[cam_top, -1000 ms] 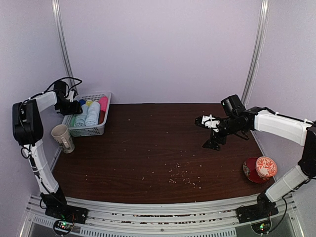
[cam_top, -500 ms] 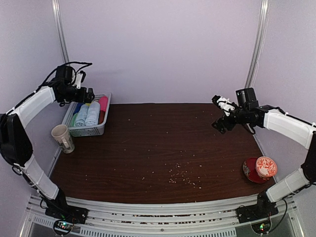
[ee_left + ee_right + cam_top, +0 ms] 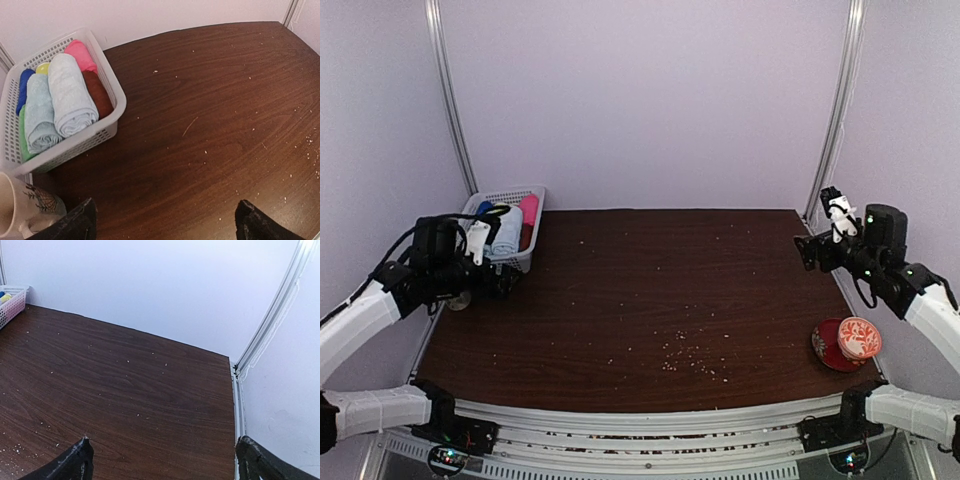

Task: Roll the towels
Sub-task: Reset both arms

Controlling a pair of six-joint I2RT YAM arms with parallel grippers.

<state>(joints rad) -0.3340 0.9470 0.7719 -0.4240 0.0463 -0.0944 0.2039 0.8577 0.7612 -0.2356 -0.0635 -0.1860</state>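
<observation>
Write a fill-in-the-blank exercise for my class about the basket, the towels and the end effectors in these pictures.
1. The white basket holds ____ pale blue towels, both already rolled.
2. Behind the dark red roll lies a roll coloured ____.
3. The left end effector and the right end effector are both wide ____, holding nothing.

Missing words: two; pink; open.

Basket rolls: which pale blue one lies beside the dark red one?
The pale blue roll nearer the table's middle; it lies between the dark red roll and the other pale blue roll.
</observation>
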